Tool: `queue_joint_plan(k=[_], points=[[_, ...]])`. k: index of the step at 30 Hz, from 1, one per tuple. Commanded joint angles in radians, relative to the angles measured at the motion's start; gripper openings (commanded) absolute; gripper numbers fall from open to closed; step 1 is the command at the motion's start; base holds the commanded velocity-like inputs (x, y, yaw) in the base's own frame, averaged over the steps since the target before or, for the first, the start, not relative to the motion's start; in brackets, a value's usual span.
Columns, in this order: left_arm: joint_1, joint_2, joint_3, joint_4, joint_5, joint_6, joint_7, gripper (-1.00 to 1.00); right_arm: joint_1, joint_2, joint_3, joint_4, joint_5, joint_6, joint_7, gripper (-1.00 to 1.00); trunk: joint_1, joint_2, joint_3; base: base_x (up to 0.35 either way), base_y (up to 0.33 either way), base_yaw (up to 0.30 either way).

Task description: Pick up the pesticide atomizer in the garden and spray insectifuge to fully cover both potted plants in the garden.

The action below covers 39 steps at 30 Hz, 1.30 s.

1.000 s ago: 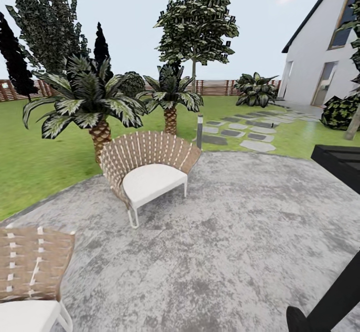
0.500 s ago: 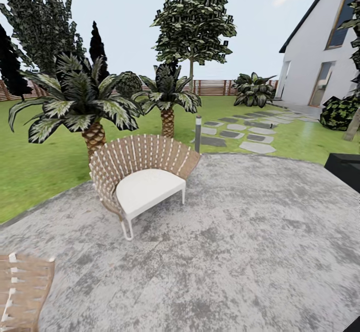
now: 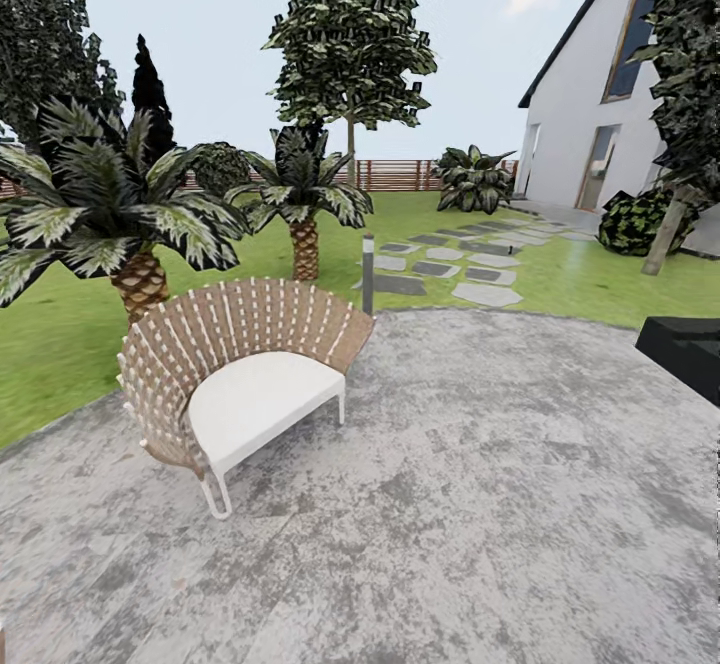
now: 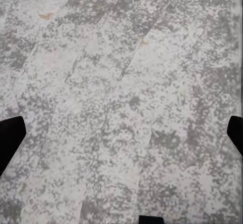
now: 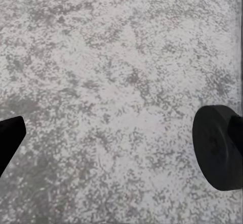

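1. On the far left of my head view a palm [image 3: 120, 214] stands on the lawn [image 3: 60, 344], with a second palm [image 3: 303, 194] further in. No spray bottle and no small grey pots show around either.
2. Next comes the wicker chair [image 3: 235, 369] on the stone patio [image 3: 480, 504]. Its white cushion is bare.
3. Just past it the grey bollard lamp [image 3: 368, 272] stands at the patio's edge, with stepping stones [image 3: 470, 269] leading toward the house [image 3: 590, 114]. A dark box-like thing [image 3: 685, 349] cuts in at the right edge. I cannot tell what it is.
4. The pesticide atomizer and both potted plants are somewhere I have not yet faced, so I judge I am at the searching stage.
5. My guess on handling: a slim bottle should be light, rigid and smooth. I would take it round the body below the head, squarely, so it neither slips nor tips.
6. My left gripper [image 4: 121, 133] has its fingers spread wide over bare patio stone, nothing between them and nothing touched.
7. My right gripper [image 5: 121, 133] is likewise spread apart above the stone, empty.
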Motion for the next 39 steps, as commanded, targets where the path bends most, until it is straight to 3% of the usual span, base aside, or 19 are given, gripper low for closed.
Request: queue_joint_plan(k=[1,13,39], points=[[0.000,0.000,0.001,0.000,0.000,-0.003,0.000,1.00,-0.001,0.000,-0.001,0.001,0.001,-0.003,-0.001,1.00,0.001,0.000,-0.001,0.338,0.000,-0.235],[0.000,0.000,0.001,0.000,0.000,-0.003,0.000,1.00,-0.001,0.000,-0.001,0.001,0.001,-0.004,-0.001,1.00,0.001,0.000,-0.001,0.338,0.000,-0.219],[0.000,0.000,0.001,0.001,0.000,-0.003,0.000,1.00,-0.001,0.002,-0.001,0.003,0.001,-0.003,-0.001,1.00,0.001,0.000,-0.001,0.338,0.000,-0.009]])
